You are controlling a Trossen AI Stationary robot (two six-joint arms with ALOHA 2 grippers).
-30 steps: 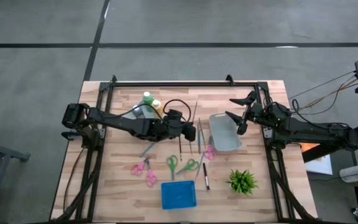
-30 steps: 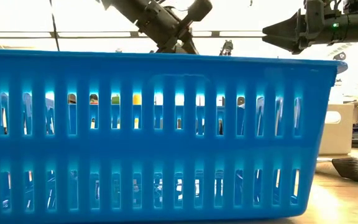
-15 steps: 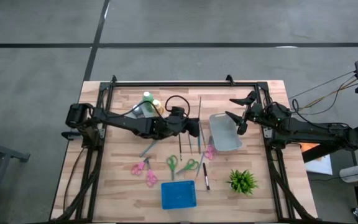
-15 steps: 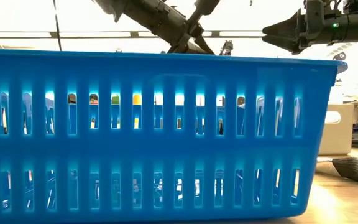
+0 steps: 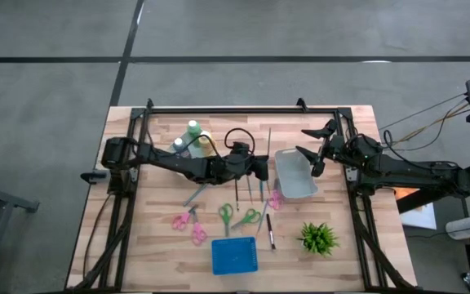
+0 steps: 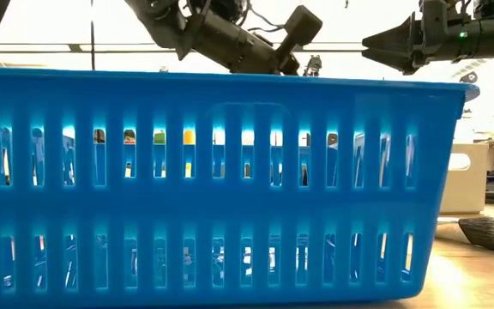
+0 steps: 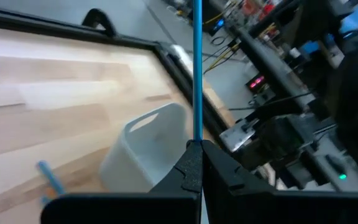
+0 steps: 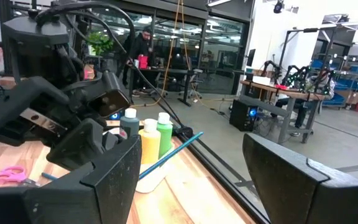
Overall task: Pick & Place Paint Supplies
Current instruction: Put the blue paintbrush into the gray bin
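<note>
My left gripper [image 5: 263, 166] hangs over the table's middle, just left of the grey bin [image 5: 294, 174], shut on a thin blue brush [image 7: 197, 68]. Three squeeze bottles stand at the far left: green [image 5: 193, 129], yellow-orange [image 5: 206, 139] and dark grey [image 5: 178, 145]. More brushes [image 5: 249, 190] lie flat on the wood near the bin, with a dark one [image 5: 272, 233] closer to the front. My right gripper [image 5: 315, 152] waits raised at the far right, open, holding nothing. My left gripper pinches the blue brush's handle [image 7: 197, 134] between its two fingertips. The fingers come nearly level from the table's left and lie across the brush. The long part sticks out past them toward the far edge, and the brush [image 8: 166, 155] is lifted clear of the table.
Pink scissors [image 5: 186, 220] and green scissors [image 5: 226, 216] lie near the front, beside a blue slotted basket [image 5: 234, 255] that fills the low view. A small potted plant [image 5: 318, 238] stands front right. A black frame rail [image 5: 227, 109] runs along the far edge.
My left gripper has gone toward the table's right edge and the grey bin, sinking a little and tipping nearer to level, still shut on the blue brush. The brush has travelled with it, clear of the table.
</note>
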